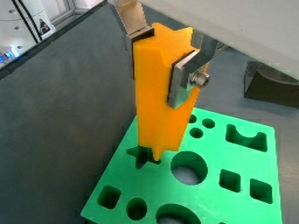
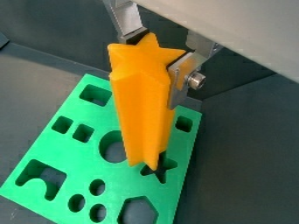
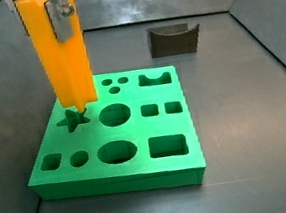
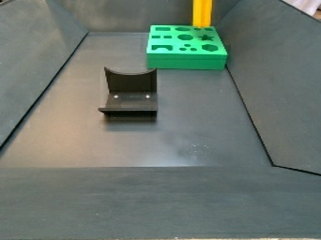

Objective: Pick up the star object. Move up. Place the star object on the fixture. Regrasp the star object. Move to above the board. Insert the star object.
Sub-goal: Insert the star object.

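Observation:
The star object is an orange-yellow ridged peg, standing upright with my gripper shut on its upper end. In both wrist views the silver fingers clamp opposite sides of the star object, with the gripper near its top. Its lower end hovers above the star-shaped hole in the green board. In a side view only the star object shows above the board.
The dark fixture stands on the grey floor apart from the board, with nothing on it. Its edge shows in a wrist view. The board holds several other holes: round, square and arch-shaped. Sloped bin walls ring the floor.

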{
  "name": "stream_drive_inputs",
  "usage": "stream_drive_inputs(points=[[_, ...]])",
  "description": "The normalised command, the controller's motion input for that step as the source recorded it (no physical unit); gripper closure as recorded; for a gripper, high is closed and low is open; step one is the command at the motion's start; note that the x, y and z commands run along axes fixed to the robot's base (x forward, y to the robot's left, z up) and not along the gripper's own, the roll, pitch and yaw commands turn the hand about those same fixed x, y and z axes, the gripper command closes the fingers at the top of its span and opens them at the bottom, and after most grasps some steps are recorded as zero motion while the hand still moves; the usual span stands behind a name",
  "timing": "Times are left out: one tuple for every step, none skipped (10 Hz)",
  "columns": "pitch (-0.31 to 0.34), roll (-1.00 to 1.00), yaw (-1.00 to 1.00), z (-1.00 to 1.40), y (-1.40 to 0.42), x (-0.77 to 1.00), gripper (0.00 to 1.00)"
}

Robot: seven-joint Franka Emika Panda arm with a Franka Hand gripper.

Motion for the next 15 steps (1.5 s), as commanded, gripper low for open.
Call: stream_drive_inputs(points=[[-0.011, 0.0, 0.0, -0.17, -0.07, 0.0, 1.0], [-0.014, 0.0, -0.2, -0.19, -0.1, -0.04, 1.0], [0.0, 0.02, -0.27, 0.0, -0.01, 0.0, 1.0], [0.0, 0.0, 0.0, 0.0, 0.0, 0.0, 1.0], [0.05, -0.13, -0.15, -0.27, 0.19, 0.0, 1.0], [0.16, -0.23, -0.34, -0.41, 0.22, 0.0, 1.0], [0.0, -0.11, 0.0, -0.02, 0.02, 0.0, 1.0], [0.0, -0.03, 0.0, -0.09, -0.02, 0.0, 1.0], [0.077, -0.13, -0.38, -0.31, -0.07, 0.0, 1.0], [0.116, -0.14, -0.57, -0.25, -0.09, -0.04, 1.0], [0.0, 0.0, 0.0, -0.05, 0.0, -0.02, 1.0], [0.0, 0.0, -0.15, -0.09, 0.0, -0.22, 1.0], [0.0, 0.0, -0.25, 0.0, 0.07, -0.6, 1.0], [-0.007, -0.02, -0.13, 0.0, 0.08, -0.53, 1.0], [-0.026, -0.03, -0.05, 0.0, 0.01, -0.35, 1.0]])
